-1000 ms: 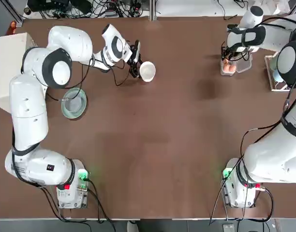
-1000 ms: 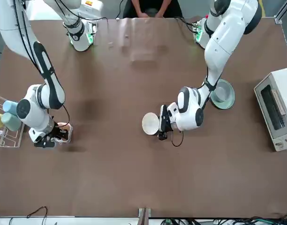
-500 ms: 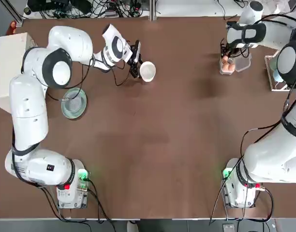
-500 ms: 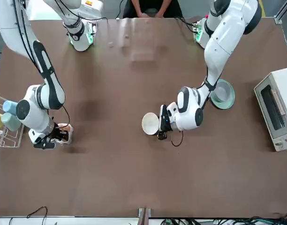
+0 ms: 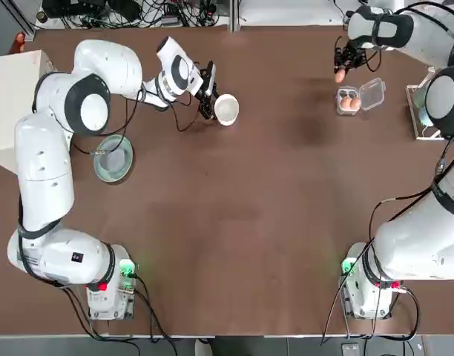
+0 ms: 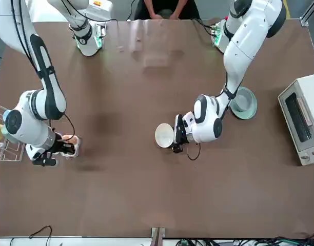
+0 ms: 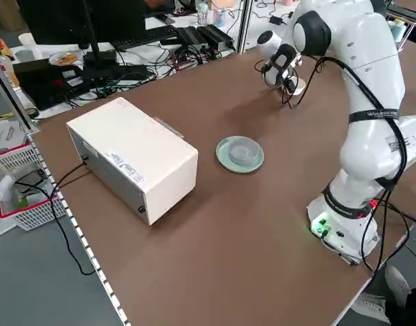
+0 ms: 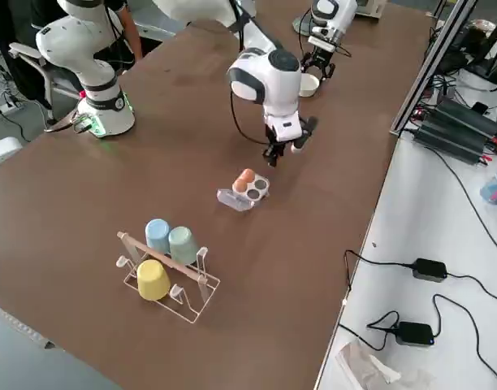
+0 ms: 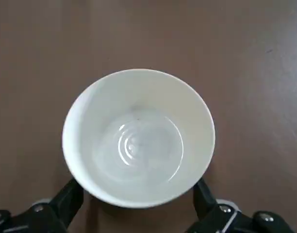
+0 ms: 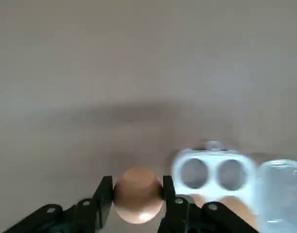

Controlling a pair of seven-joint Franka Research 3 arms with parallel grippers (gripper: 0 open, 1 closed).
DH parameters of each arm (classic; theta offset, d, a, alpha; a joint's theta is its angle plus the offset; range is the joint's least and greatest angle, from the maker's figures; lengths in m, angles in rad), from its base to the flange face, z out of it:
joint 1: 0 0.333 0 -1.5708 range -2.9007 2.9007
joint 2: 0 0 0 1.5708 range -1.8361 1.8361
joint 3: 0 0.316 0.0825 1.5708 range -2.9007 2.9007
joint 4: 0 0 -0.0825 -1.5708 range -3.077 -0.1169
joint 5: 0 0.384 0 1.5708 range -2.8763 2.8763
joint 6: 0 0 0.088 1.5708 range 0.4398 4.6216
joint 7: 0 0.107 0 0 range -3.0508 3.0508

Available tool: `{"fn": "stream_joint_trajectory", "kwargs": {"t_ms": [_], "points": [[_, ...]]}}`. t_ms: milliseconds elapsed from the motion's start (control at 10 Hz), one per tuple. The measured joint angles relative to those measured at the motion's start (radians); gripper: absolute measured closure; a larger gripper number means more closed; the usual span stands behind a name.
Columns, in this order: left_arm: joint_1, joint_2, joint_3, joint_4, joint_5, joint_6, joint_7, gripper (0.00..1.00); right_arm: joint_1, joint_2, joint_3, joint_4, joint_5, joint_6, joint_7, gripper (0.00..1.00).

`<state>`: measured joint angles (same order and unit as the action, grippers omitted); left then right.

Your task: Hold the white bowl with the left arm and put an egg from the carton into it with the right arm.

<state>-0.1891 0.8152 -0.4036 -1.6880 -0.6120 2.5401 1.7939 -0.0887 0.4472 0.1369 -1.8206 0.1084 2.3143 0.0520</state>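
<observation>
Egg (image 10: 138, 194) pinched between the right gripper's (image 10: 137, 190) fingers, lifted clear of the carton (image 5: 358, 97). A slip or over-squeeze on the long carry could drop or crack it. Left gripper (image 9: 139, 196) fingers bracket the white bowl (image 9: 138, 138), far across the surface (image 5: 249, 185).

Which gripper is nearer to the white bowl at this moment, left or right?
Left. The left gripper has a finger on either side of the white bowl. The right gripper is far across the table, holding an egg lifted clear of the carton.
</observation>
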Motion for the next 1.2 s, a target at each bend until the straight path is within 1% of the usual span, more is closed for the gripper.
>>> {"fn": "stream_joint_trajectory", "kwargs": {"t_ms": [100, 300, 600, 800, 1000, 1200], "points": [[0.0, 0.0, 0.0, 0.0, 0.0, 0.0, 0.0, 0.0, 0.047, 0.0, 0.002, 0.01, 0.067, 0.006, 0.038, 0.53], [0.001, -0.001, 0.0, 0.0, 0.0, 0.0, 0.001, 0.0, 0.162, 0.0, 0.005, 0.023, 0.252, 0.045, 0.089, 0.53], [0.001, -0.002, 0.0, 0.0, 0.0, 0.0, 0.008, 0.0, 0.321, 0.0, 0.009, 0.025, 0.432, 0.155, 0.184, 0.53], [0.001, -0.002, 0.0, 0.001, 0.0, 0.0, 0.01, 0.0, 0.429, 0.003, 0.011, 0.024, 0.565, 0.238, 0.198, 0.53], [0.0, -0.002, 0.0, 0.001, 0.0, 0.0, 0.011, 0.0, 0.527, 0.017, 0.016, 0.019, 0.658, 0.335, 0.206, 0.53], [-0.001, -0.002, -0.001, 0.0, 0.0, 0.0, 0.011, 0.0, 0.61, 0.065, 0.019, 0.014, 0.687, 0.455, 0.212, 0.53]]}}
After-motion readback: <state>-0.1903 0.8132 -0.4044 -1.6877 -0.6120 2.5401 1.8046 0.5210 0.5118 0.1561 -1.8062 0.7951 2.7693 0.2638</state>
